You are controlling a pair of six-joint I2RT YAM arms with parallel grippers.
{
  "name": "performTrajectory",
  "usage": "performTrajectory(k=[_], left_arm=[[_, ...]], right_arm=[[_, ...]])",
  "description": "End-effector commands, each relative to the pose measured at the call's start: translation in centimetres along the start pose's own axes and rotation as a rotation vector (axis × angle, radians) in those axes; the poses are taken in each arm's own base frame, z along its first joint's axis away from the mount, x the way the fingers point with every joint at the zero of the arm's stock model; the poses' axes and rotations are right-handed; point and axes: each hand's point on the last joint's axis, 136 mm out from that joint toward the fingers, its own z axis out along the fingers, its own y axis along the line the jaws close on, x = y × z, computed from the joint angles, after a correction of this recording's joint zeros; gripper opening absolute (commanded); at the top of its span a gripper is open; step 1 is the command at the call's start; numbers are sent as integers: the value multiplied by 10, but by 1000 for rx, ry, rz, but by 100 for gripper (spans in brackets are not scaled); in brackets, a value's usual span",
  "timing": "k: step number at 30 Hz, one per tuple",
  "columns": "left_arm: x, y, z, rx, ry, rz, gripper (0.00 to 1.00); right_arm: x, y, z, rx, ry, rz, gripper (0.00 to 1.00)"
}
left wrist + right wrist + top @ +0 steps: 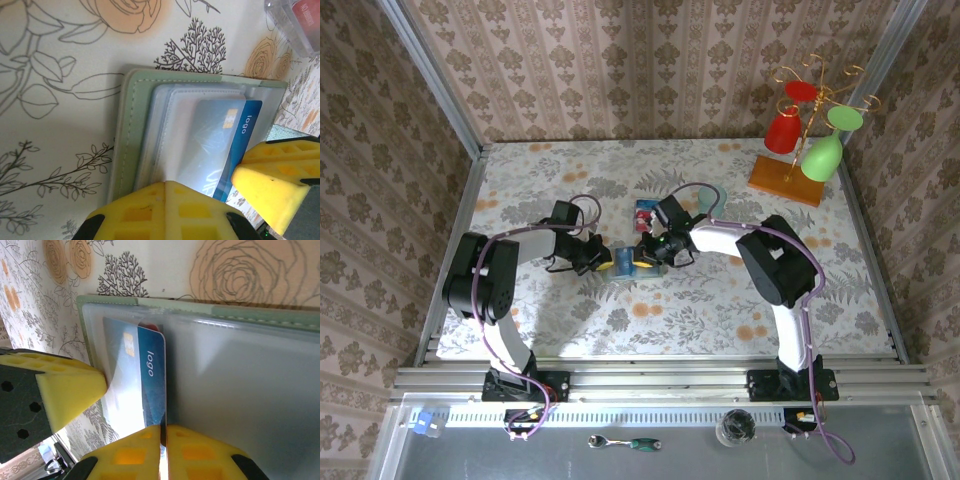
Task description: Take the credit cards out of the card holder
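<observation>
Two grippers with yellow foam pads meet at the small flat grey-green soft card holder (131,130). It lies open on the flower-patterned table cover (60,60), near the middle of the table, between the two arms. Inside the card holder are clear plastic sleeves (175,115), and a thin blue plastic card (150,375) sits in one of them.

On the blue plastic card the white word "logo" can be read, next to a small gold chip. In the left wrist view some pale letters lower on the card are lost in the glare, and I cannot read them. A narrow red card edge (150,327) shows just behind the top of the blue one.

The left gripper (165,200) has its two pads pressed together on the near edge of the card holder, over the sleeves. The right gripper (162,440) also has its pads together, and the long edge of the blue plastic card runs into the seam between them, so it is clamped on this card.

At the upper right of the left wrist view stands a clear plastic tray (285,25) with something red in it, apart from the card holder. Its writing is too blurred to read.
</observation>
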Motion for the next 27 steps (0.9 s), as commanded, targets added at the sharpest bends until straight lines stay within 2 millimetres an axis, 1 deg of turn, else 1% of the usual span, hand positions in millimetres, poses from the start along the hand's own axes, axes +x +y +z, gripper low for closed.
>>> performTrajectory(k=[1, 7, 16, 21, 24, 27], left_arm=[[14, 22, 3, -69, 38, -37, 0], [13, 19, 3, -62, 35, -36, 0], [8, 7, 3, -24, 23, -31, 0], [5, -1, -1, -12, 10, -17, 0], [3, -8, -5, -5, -1, -7, 1], [-1, -15, -11, 0, -15, 8, 2]], right_arm=[[-5, 9, -16, -17, -39, -14, 9], [-4, 4, -27, 6, -53, -23, 7], [-3, 8, -44, 33, -29, -141, 3], [-3, 13, -58, 58, -3, -252, 3], [-2, 16, -68, 95, 24, -359, 0], [0, 13, -79, 157, 66, -472, 0]])
